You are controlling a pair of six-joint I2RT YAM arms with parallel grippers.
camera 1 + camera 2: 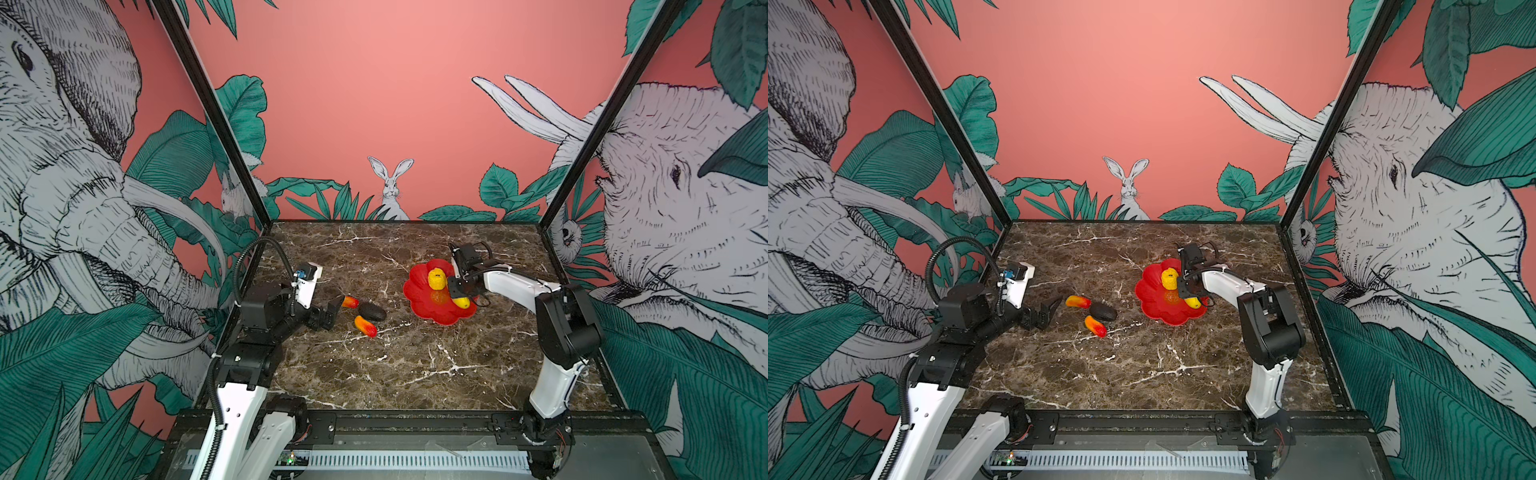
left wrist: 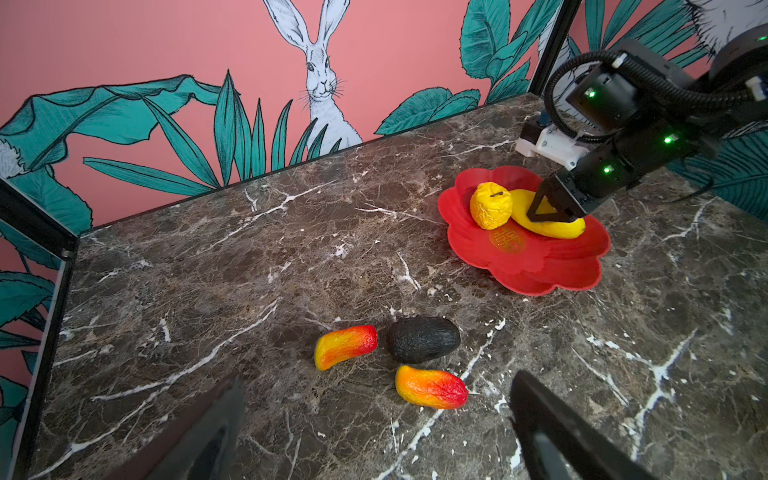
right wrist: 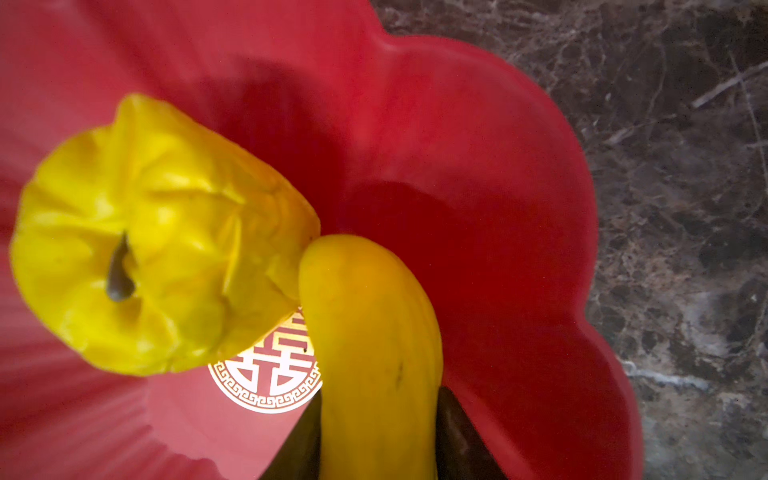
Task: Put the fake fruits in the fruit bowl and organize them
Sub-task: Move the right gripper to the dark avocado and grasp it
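In a top view the right gripper [image 1: 459,296] sat low in the red bowl [image 1: 419,291], the left wrist view put the banana [image 2: 561,230] beneath it, and the right wrist view showed its jaws hugging the banana, lumpy fruit [image 3: 158,237] touching just ahead, so a slow release and straight lift seemed wise

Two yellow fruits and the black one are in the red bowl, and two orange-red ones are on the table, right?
Not quite: the black fruit lies on the table beside the two orange-red ones, outside the red bowl, as the left wrist view shows.
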